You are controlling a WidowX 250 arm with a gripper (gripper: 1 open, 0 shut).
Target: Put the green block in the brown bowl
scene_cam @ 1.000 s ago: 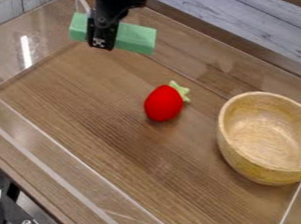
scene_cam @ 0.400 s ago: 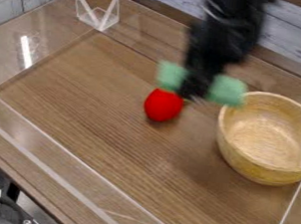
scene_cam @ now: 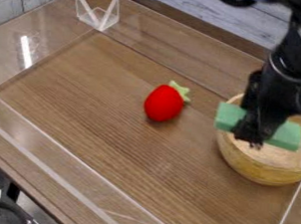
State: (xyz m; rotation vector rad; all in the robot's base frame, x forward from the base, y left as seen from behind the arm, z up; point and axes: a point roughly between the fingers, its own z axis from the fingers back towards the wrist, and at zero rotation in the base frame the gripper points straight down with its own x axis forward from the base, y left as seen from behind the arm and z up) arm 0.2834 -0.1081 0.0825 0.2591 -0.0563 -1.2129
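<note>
The mint-green block [scene_cam: 286, 134] hangs level over the brown bowl [scene_cam: 259, 168], just above its rim, with my gripper [scene_cam: 257, 132] shut on its middle from above. Both ends of the block stick out on either side of the black fingers [scene_cam: 255, 125]. The bowl is a round, light wooden one at the right side of the table; the gripper and block hide its far rim and part of its inside.
A red strawberry toy [scene_cam: 165, 101] lies on the wooden tabletop left of the bowl. A clear plastic wall [scene_cam: 18, 121] borders the table on the left and front, and a small clear stand [scene_cam: 97, 11] sits at the back left.
The gripper has carried the green block from the back left, over the strawberry, rightward and down to above the bowl. The strawberry and bowl have not moved.
</note>
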